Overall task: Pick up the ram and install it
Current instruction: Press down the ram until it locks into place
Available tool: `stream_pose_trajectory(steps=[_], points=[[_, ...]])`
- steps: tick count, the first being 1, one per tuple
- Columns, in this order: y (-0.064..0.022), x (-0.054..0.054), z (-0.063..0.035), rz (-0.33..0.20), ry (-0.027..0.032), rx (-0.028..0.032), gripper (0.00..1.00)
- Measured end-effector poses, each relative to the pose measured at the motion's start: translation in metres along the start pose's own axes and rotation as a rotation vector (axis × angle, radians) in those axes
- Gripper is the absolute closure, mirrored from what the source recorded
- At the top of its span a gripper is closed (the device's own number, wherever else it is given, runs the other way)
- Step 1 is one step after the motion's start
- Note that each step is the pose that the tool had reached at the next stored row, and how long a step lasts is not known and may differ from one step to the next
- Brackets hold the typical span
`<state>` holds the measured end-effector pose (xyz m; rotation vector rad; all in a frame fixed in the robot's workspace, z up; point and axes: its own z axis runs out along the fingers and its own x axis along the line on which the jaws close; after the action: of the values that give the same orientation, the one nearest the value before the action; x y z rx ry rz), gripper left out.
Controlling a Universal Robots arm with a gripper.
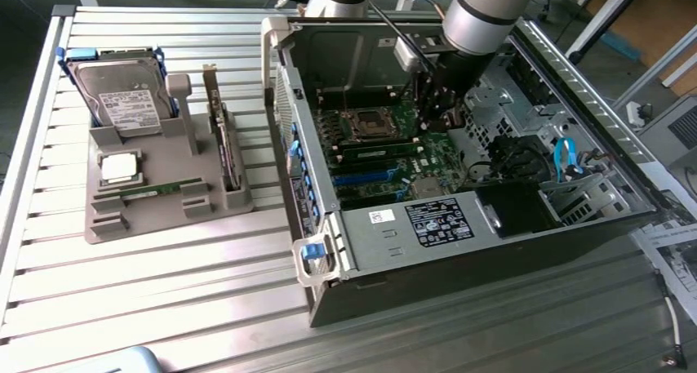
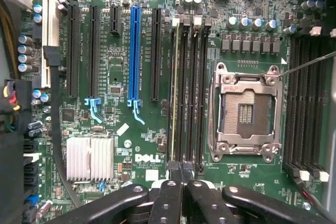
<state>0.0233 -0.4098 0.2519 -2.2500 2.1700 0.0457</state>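
The gripper (image 2: 181, 183) hangs inside the open computer case (image 1: 326, 250) with its fingers pressed together and nothing between them. The tips sit just above 1 end of the bank of memory slots (image 2: 191, 93), beside the empty processor socket (image 2: 245, 111).

The ram (image 2: 172, 90) stands on edge in the slot of that bank farthest from the socket, showing as a thin yellow-green line along the slot's length. In the exterior view it reads as a low green strip (image 1: 381, 153) on the motherboard (image 1: 436, 157), just nearer than the socket. Whether it is fully seated, I cannot tell.

My judgement: the stick is light, stiff and thin, and it will break or snap if twisted. Its chips and contact edge are fragile. The safe hold is across the 2 flat faces near the middle of the top edge, with any push going straight down.

Well apart, on the exterior view's left, a grey holder (image 1: 163, 222) carries a hard drive (image 1: 122, 95), a silver processor (image 1: 117, 167) and an upright card (image 1: 224, 140).
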Motion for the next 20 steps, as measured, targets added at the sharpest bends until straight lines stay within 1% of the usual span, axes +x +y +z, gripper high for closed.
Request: stream_pose_trajectory(steps=[7, 9, 11, 13, 14, 15, 17, 20], points=[[0.0000, 0.001, 0.0163, 0.000, 0.0000, -0.0001, 0.89], [-0.0001, 0.001, 0.0209, 0.000, 0.0013, -0.0009, 0.89], [-0.0002, 0.001, 0.0242, 0.000, 0.0020, -0.0011, 0.89], [-0.0003, 0.001, 0.0253, 0.000, 0.0013, -0.0011, 0.89], [-0.0001, 0.001, 0.0229, 0.000, 0.0012, 0.0008, 0.89], [-0.0001, 0.001, 0.0196, 0.000, -0.0019, 0.0035, 0.89], [0.0000, 0.001, 0.0072, 0.000, 0.0003, 0.0041, 0.89], [0.0001, 0.000, -0.0073, 0.000, 0.0002, 0.0049, 0.89]])
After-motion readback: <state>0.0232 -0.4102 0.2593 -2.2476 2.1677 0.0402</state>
